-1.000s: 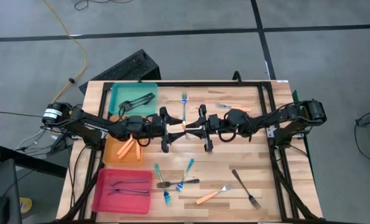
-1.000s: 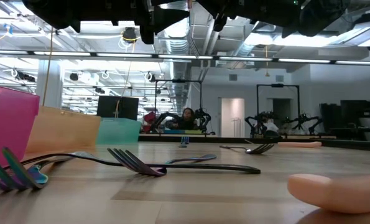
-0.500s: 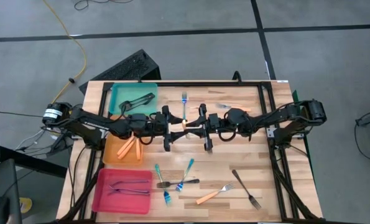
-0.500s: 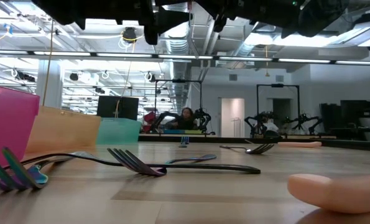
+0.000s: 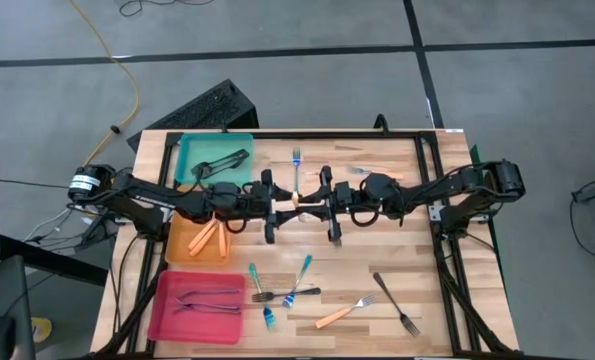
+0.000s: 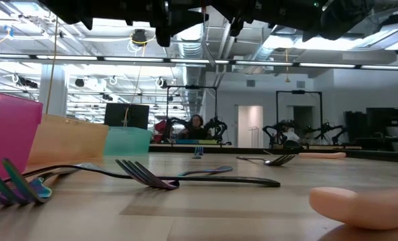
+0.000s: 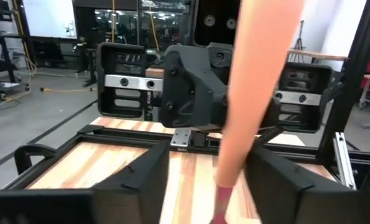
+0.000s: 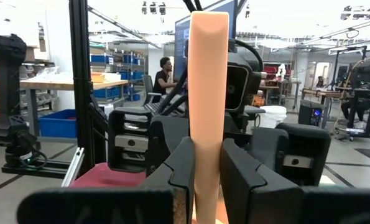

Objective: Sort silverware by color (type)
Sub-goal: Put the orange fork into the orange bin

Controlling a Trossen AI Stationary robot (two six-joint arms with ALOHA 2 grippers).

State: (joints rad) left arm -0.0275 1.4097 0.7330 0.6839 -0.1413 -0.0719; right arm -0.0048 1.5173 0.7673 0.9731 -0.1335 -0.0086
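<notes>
We see both arms reaching toward each other above the middle of the tabletop (image 5: 397,260), meeting just beside the orange tray (image 5: 182,245), on its side toward the tabletop's centre. The right tool (image 5: 305,209) is clamped on an orange-handled fork (image 8: 208,93), whose pale orange handle stands upright between the fingers (image 8: 178,168) in the right wrist view. The left tool (image 5: 282,208) faces it with its fingers (image 7: 141,174) apart on either side of that same handle; in the left wrist view the handle passes between them without a clear touch on either side.

The rest of the silverware lies around the orange tray. Inside it rest three orange-handled pieces (image 5: 205,238). In the teal tray (image 5: 192,150), beyond the orange one, lies a dark fork (image 5: 222,160). In the pink tray (image 5: 162,315), on the near side, lie grey forks (image 5: 207,298). Farther from the orange tray, toward the tabletop's near edge, we see blue-handled forks (image 5: 299,278), another orange-handled fork (image 5: 342,312) and a dark grey fork (image 5: 395,303). One blue-handled fork (image 5: 296,168) lies beside the teal tray.
</notes>
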